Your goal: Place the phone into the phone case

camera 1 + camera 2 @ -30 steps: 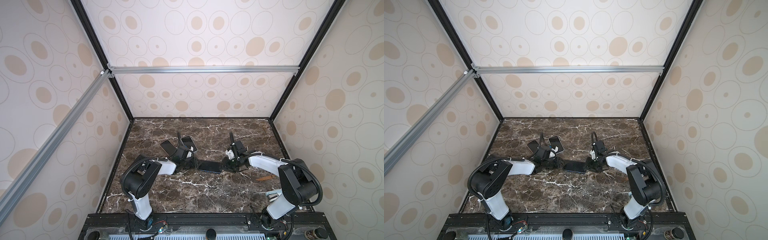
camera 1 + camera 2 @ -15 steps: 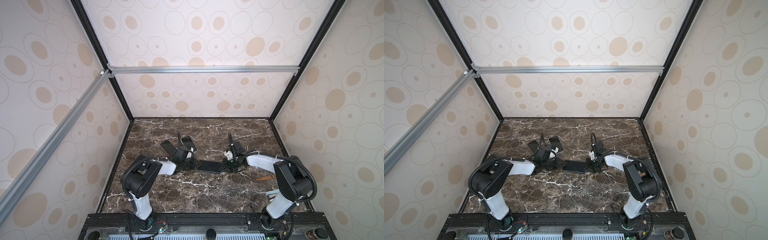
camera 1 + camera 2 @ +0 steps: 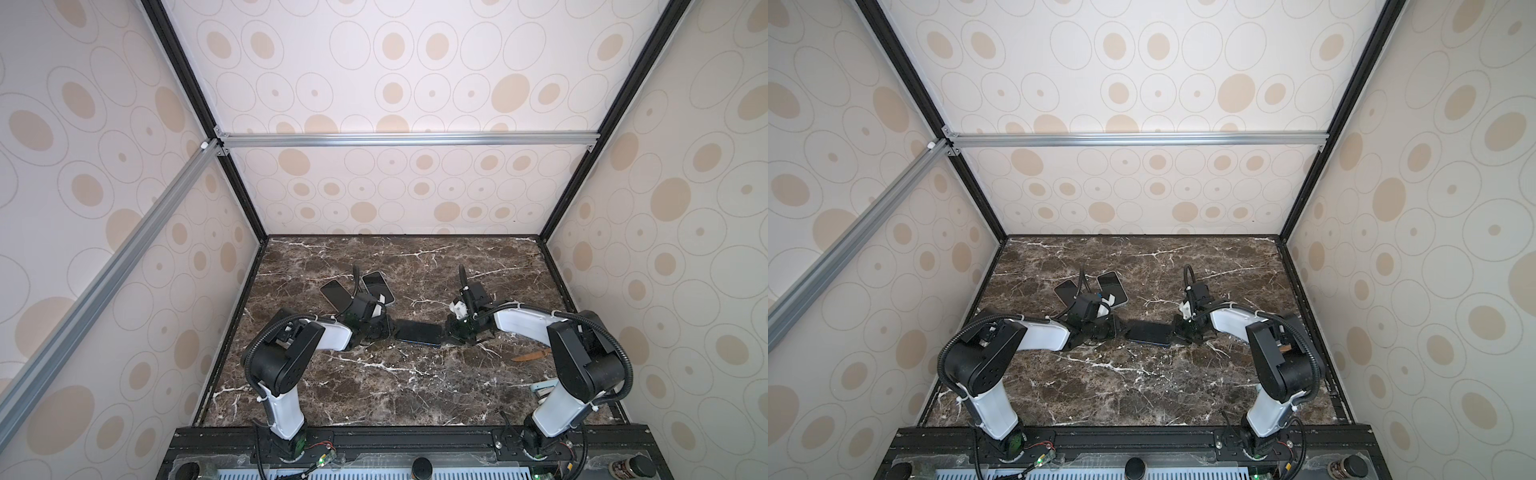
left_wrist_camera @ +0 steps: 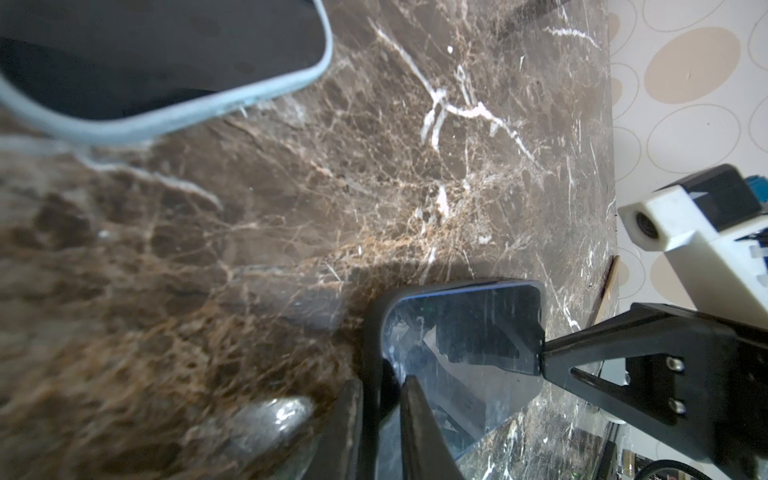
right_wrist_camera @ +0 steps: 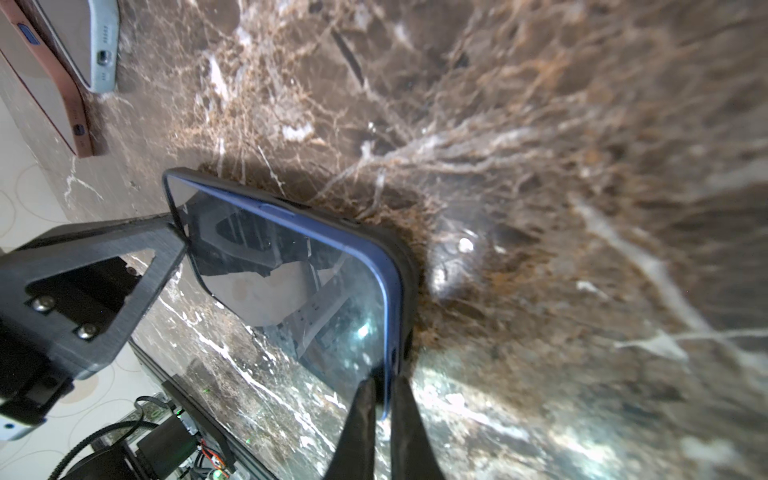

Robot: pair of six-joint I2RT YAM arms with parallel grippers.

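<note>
- Two pincers meet on one phone [image 3: 417, 332] [image 3: 1149, 332], which lies flat near the middle of the table [image 3: 415, 395], lengthwise between them.
- On the left pincer [image 4: 381, 380] [image 3: 391, 330], the jaws are closed on the end of the black phone case [image 4: 371, 345]. The case wall sits between the two fingers.
- On the right pincer [image 5: 383, 380] [image 3: 446, 332], the jaws are clamped tight on the opposite end. The phone's blue rim is pinched between the fingertips.
- The phone lies screen up in the phone case. In the right wrist view the blue rim stands proud of the black wall along one long side. Whether the phone is fully seated cannot be told.
- A copper-rimmed phone [image 3: 336, 294] [image 5: 54, 91] and a pale-rimmed phone [image 3: 378, 286] [image 4: 166, 62] lie side by side on the table. Both are beyond the left pincer and apart from the cased phone.
- A wooden-handled object [image 3: 532, 355] lies on the table near the right arm. It is too small to identify.
</note>
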